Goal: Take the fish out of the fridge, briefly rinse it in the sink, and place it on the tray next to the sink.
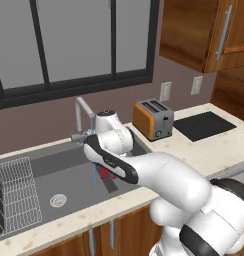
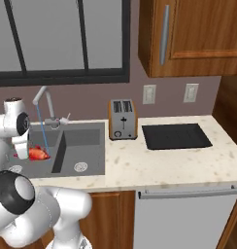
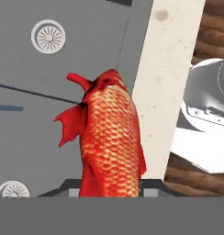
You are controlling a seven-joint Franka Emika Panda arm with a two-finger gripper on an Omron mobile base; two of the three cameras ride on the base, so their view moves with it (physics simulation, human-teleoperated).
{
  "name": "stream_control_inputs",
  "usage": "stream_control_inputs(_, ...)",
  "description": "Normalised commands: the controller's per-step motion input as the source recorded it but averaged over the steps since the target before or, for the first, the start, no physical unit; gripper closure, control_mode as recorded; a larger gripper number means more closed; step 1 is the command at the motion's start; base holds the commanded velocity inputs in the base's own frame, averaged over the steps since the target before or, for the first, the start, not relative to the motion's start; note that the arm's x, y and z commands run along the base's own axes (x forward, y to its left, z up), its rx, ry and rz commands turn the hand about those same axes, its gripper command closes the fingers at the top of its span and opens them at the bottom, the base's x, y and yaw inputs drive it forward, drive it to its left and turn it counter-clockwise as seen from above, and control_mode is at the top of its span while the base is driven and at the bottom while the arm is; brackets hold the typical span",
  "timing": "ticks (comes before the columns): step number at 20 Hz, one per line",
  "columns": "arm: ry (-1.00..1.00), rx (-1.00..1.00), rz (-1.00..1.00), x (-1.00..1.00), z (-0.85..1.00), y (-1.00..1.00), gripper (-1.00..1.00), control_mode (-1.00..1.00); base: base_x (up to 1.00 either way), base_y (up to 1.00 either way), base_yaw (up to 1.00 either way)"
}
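The red-orange fish (image 3: 109,137) hangs in my gripper (image 2: 33,154), which is shut on its tail end. It hovers low over the left basin of the dark grey sink (image 2: 81,146), close to the thin blue stream of water running from the gooseneck faucet (image 2: 42,97). From the left base view my own arm covers most of the fish (image 1: 105,175), leaving a red sliver beside the stream. The black tray (image 2: 176,136) lies flat on the counter right of the sink, past the toaster. The fridge is out of view.
An orange-sided toaster (image 2: 123,119) stands between sink and tray. A white wire dish rack (image 1: 14,195) fills the sink's far left. Round drains (image 3: 48,36) sit in the basin floors. Wooden wall cabinets (image 2: 188,34) hang above the counter (image 2: 164,165).
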Motion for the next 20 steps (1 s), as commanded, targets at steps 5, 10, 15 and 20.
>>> stream_control_inputs(5,-0.10,-0.76,-0.51,0.07,0.58,0.00,1.00,-1.00,0.00,0.00,0.00)
stream_control_inputs(10,-0.55,-0.48,-0.30,-0.02,0.77,0.00,1.00,-1.00,0.00,0.00,0.00)
stream_control_inputs(15,-0.84,-0.16,0.00,-0.41,0.10,-0.17,1.00,-1.00,0.00,0.00,0.00)
stream_control_inputs(20,0.01,0.00,0.00,-0.05,-0.05,-0.02,1.00,-1.00,0.00,0.00,0.00)
